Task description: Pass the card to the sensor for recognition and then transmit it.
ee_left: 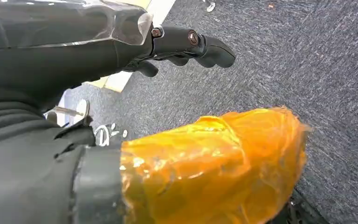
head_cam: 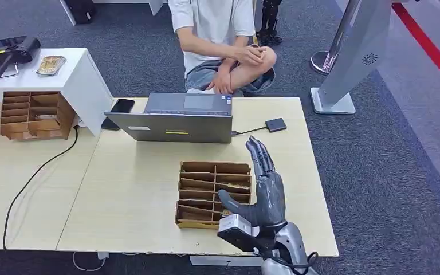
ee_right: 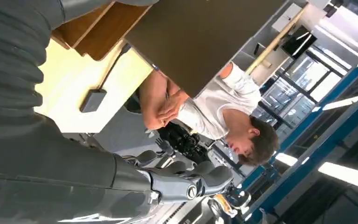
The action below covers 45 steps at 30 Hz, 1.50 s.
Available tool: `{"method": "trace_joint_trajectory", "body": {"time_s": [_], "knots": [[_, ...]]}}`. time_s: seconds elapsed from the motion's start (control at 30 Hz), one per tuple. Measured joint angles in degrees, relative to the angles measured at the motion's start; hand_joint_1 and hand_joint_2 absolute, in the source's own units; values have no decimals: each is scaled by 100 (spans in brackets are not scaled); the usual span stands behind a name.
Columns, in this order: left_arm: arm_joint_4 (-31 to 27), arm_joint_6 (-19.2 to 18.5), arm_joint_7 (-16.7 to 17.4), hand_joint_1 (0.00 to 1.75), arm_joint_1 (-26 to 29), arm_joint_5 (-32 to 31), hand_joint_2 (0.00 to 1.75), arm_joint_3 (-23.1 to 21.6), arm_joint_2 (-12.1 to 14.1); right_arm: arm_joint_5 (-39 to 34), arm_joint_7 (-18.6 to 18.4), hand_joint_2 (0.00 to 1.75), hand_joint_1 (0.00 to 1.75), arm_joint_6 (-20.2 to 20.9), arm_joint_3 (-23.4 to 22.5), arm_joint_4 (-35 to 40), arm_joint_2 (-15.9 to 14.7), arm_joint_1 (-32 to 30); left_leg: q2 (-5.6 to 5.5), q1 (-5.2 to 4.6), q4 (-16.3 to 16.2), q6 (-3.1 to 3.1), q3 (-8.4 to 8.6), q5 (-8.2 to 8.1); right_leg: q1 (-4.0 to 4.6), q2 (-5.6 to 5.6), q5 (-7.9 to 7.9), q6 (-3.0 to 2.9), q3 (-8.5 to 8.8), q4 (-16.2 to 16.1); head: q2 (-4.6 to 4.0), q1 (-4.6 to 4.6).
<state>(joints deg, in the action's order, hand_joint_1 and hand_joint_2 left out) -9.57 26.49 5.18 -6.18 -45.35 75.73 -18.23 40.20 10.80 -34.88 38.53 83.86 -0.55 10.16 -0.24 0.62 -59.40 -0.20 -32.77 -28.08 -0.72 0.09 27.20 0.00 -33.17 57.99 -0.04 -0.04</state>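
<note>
So the right hand [head_cam: 262,189] is up over the near-right part of the table [head_cam: 132,195], fingers stretched out straight and close together, thumb off to the side, nothing in it. It hovers just beside the right edge of the tray [head_cam: 213,193], the cardboard divider box where the cards [head_cam: 232,185] sit in slots. Can't make out single cards well, just pale edges in a couple of slots.

The left hand [ee_left: 186,46] hangs down by the floor, fingers stretched out open, holding nothing as far as I can tell.

Further back there's the sensor [head_cam: 275,125], a small dark pad cabled to the laptop [head_cam: 172,120], and a person sitting behind that.

My read: basically nothing done yet. No card picked, so grab, scan and handover are all left.
</note>
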Motion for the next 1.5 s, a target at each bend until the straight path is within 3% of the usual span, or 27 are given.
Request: {"method": "trace_joint_trajectory", "body": {"time_s": [0.67, 1.5], "knots": [[0, -2, 0, 0, 0, -24, 0, 0, 0, 983, -546, 175, 0, 328, 151, -85, -140, 5, 0, 0, 0, 0, -1, 0, 0, 0, 0, 0, 0, 0, 0, 0], [0, -35, 0, 0, 0, -98, 0, -2, 13, 1582, -1082, 175, 0, 551, 166, -549, -245, 166, 0, 0, 0, 0, -1, 0, 0, 0, 0, 0, 0, 0, 0, 0]]}}
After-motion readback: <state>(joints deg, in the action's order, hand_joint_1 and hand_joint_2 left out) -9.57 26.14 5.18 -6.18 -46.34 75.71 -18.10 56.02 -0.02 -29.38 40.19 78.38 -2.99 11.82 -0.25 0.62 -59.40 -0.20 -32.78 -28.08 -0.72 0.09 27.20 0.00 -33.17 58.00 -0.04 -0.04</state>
